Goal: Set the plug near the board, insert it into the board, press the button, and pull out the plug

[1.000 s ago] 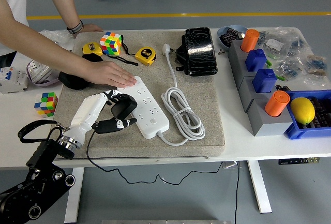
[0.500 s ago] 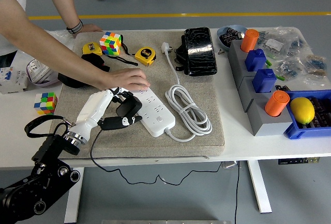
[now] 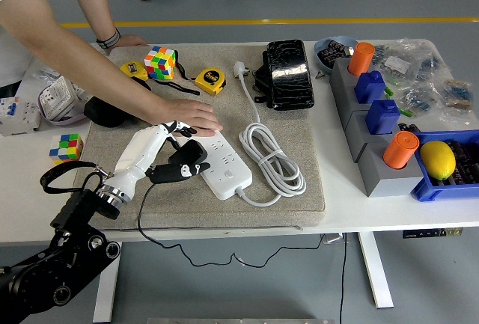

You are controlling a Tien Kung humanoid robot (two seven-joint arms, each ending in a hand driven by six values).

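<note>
A white power strip (image 3: 227,165) lies slanted on the grey mat (image 3: 299,189). My left hand (image 3: 179,162) comes in from the lower left and is shut on a black plug (image 3: 190,153), whose black cable trails down over the mat's front edge. The plug sits against the strip's left side near its far end; I cannot tell whether its pins are in a socket. A person's hand (image 3: 190,115) presses flat on the strip's far end, just above my hand. The strip's own white cord (image 3: 274,161) lies coiled to its right. The strip's button shows near its near end, by the cord.
On the mat's far part lie a black case (image 3: 288,73), two yellow tape measures (image 3: 209,81), and a colour cube (image 3: 160,62). A second cube (image 3: 69,147) sits left of the mat. Grey blocks with orange and blue pieces (image 3: 374,114) and a blue bin (image 3: 449,163) stand on the right.
My left hand has carried the plug up and right against the strip. The strip shifted slightly right. The person's hand slid right along the strip's far end.
</note>
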